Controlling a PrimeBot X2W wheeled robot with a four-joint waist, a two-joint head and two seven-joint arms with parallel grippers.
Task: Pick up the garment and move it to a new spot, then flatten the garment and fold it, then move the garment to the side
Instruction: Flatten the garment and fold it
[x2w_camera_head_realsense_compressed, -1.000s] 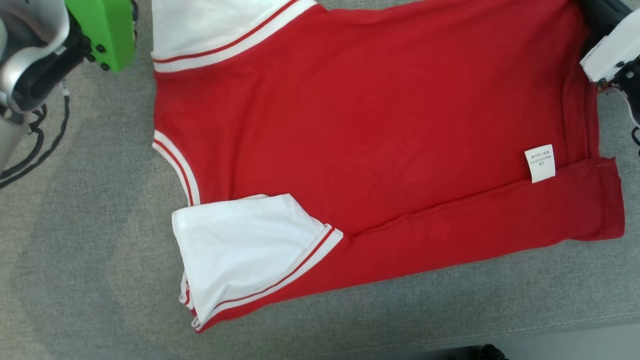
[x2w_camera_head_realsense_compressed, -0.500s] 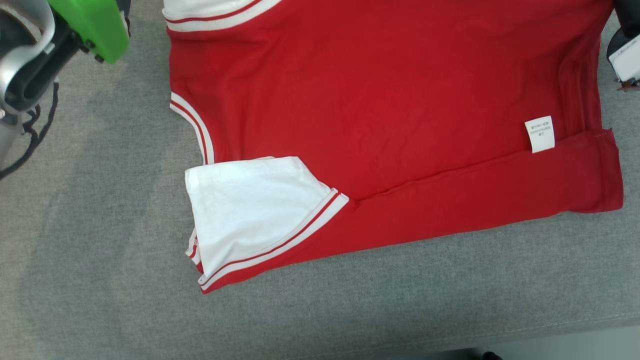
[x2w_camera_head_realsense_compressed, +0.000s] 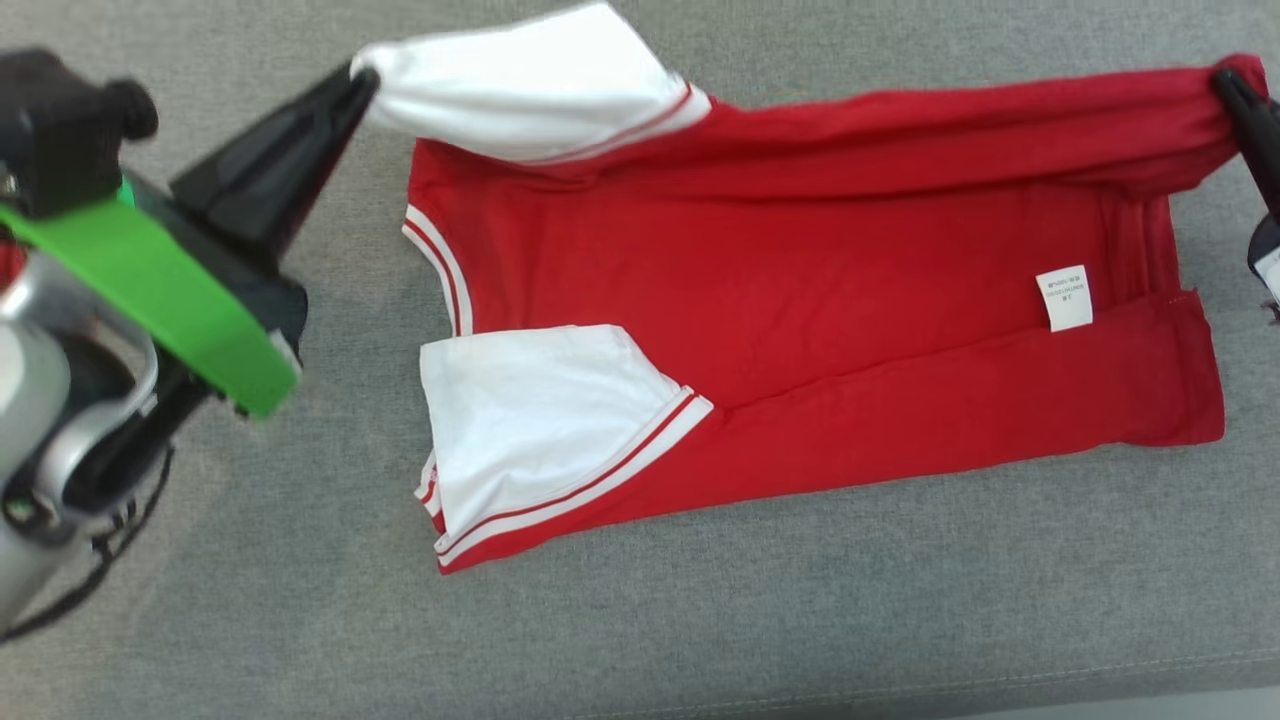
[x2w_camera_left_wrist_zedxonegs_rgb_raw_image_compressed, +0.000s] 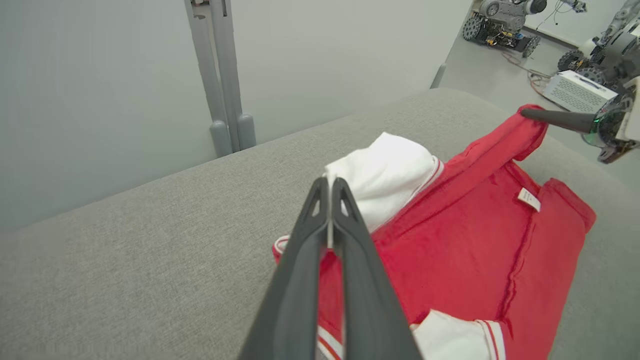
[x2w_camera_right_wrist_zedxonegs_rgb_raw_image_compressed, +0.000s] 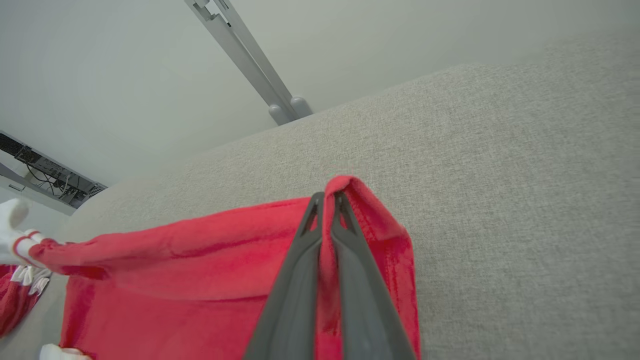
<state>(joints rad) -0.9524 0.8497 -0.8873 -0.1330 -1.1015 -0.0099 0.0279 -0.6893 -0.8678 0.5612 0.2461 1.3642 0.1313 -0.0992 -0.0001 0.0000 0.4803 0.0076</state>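
Observation:
The garment (x2w_camera_head_realsense_compressed: 780, 320) is a red shirt with white, red-striped sleeves, lying on a grey cushioned surface (x2w_camera_head_realsense_compressed: 700, 630) with its near long edge folded over. A white care label (x2w_camera_head_realsense_compressed: 1063, 298) shows near its right end. My left gripper (x2w_camera_head_realsense_compressed: 362, 78) is shut on the far white sleeve (x2w_camera_head_realsense_compressed: 530, 85) and holds it off the surface. My right gripper (x2w_camera_head_realsense_compressed: 1222, 85) is shut on the far red hem corner (x2w_camera_right_wrist_zedxonegs_rgb_raw_image_compressed: 350, 200), also lifted. The far edge hangs taut between them. In the left wrist view the fingers (x2w_camera_left_wrist_zedxonegs_rgb_raw_image_compressed: 327, 195) pinch white fabric (x2w_camera_left_wrist_zedxonegs_rgb_raw_image_compressed: 385, 175).
The grey surface has a front edge (x2w_camera_head_realsense_compressed: 1100, 680) along the bottom of the head view. Behind the surface are a pale wall and a grey post (x2w_camera_left_wrist_zedxonegs_rgb_raw_image_compressed: 220, 75). Another wheeled robot (x2w_camera_left_wrist_zedxonegs_rgb_raw_image_compressed: 505, 20) and a white box (x2w_camera_left_wrist_zedxonegs_rgb_raw_image_compressed: 575, 92) stand on the floor beyond.
The head camera has pulled back and shifted. Both grippers now hold the far edge of the garment lifted off the surface; earlier it lay flat.

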